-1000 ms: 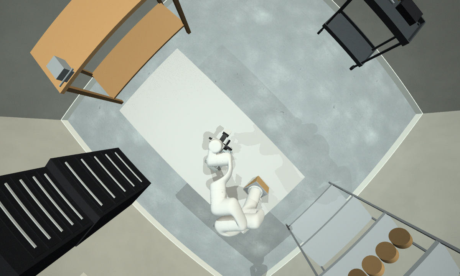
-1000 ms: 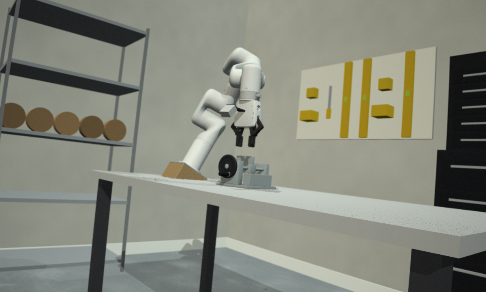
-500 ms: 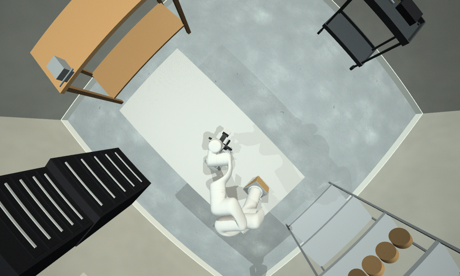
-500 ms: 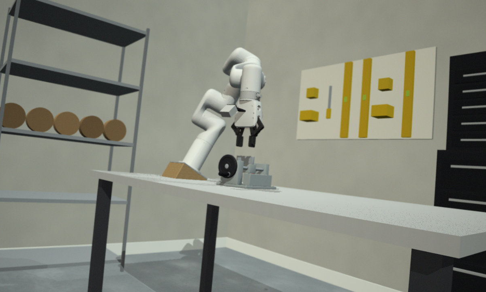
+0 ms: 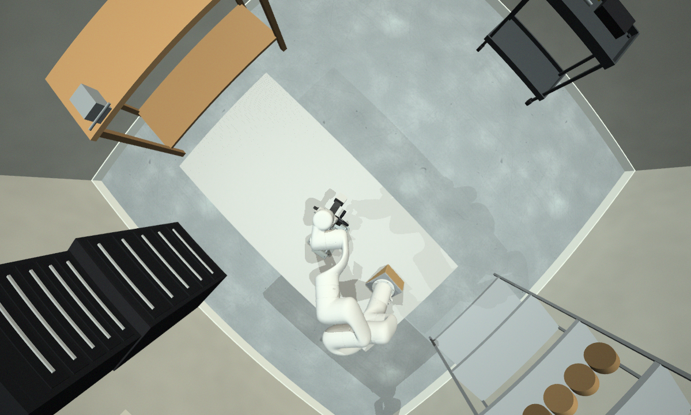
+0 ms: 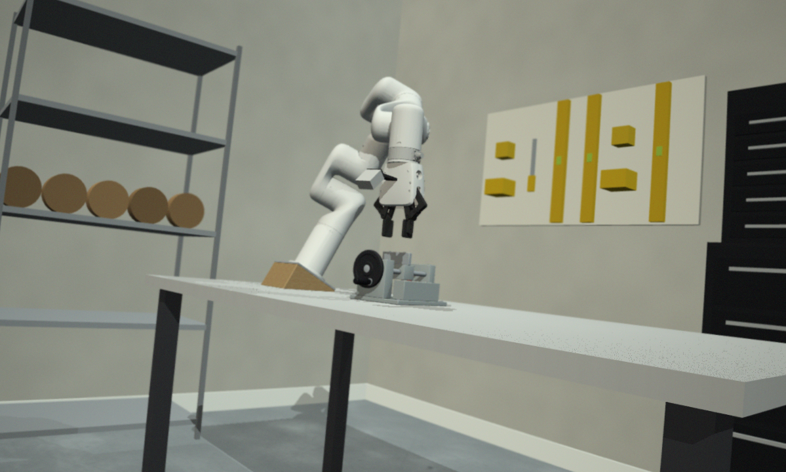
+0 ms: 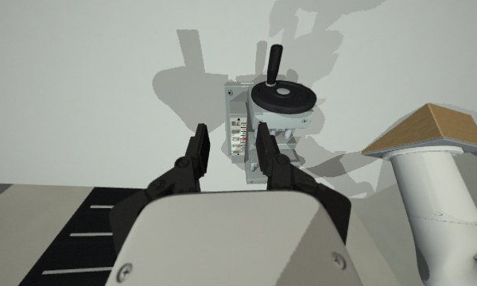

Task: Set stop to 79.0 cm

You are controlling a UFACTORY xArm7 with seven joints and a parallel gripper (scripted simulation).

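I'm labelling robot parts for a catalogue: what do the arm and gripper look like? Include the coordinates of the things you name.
The arm (image 5: 345, 309) (image 6: 336, 193) is glossy white with rounded joints and a grey wrist ring. The gripper (image 6: 397, 227) (image 7: 232, 133) has a white, screwed housing and two black jointed fingers.

Top view: high overhead, facing down, farthest off; takes in the whole worktop (image 5: 265, 134) (image 6: 501, 334) and arm (image 5: 332, 304) (image 6: 331, 217). Exterior: low, off the worktop's side, looking slightly up across it, mid-range. Wrist: nearest, from just behind the hand (image 5: 337, 212) (image 6: 397, 228) (image 7: 234, 148), past its fingers, down on the handwheel (image 6: 368, 268) (image 7: 284, 97). Exterior and wrist share the handwheel.
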